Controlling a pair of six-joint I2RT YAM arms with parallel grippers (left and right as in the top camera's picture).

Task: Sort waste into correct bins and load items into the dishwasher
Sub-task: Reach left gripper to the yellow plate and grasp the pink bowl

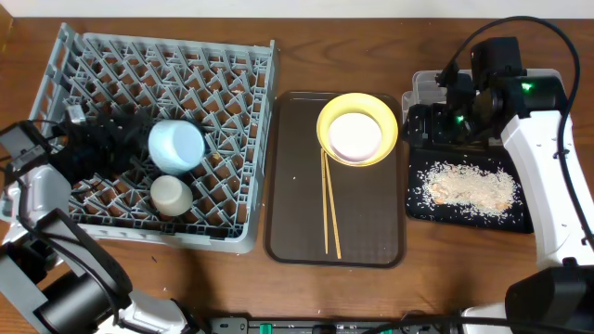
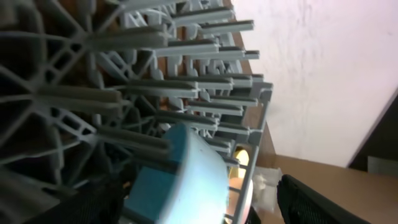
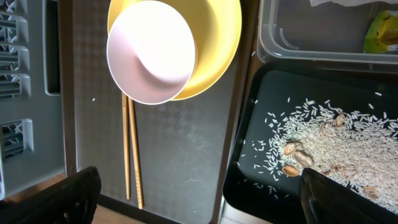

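The grey dish rack (image 1: 237,111) holds the light blue bowl (image 1: 176,146) on its side and the off-white cup (image 1: 171,195). My left gripper (image 1: 113,150) is open inside the rack, its fingers wide either side of the blue bowl (image 2: 186,183). The white bowl (image 3: 152,53) sits in the yellow plate (image 3: 214,56) on the brown tray, with the chopsticks (image 3: 130,149) below it. My right gripper (image 3: 208,202) is open and empty, hovering over the gap between the brown tray and the black tray (image 3: 249,168), which holds rice crumbs (image 3: 323,146). The clear tub (image 3: 311,46) holds the green-and-orange wrapper (image 3: 382,31) and white napkin (image 3: 348,2).
The brown serving tray (image 1: 371,232) lies between the rack and the black tray (image 1: 520,218). The right arm covers most of the clear tub (image 1: 422,85) from above. Upright pegs (image 2: 155,87) crowd round the left gripper. Bare wood table lies along the front edge.
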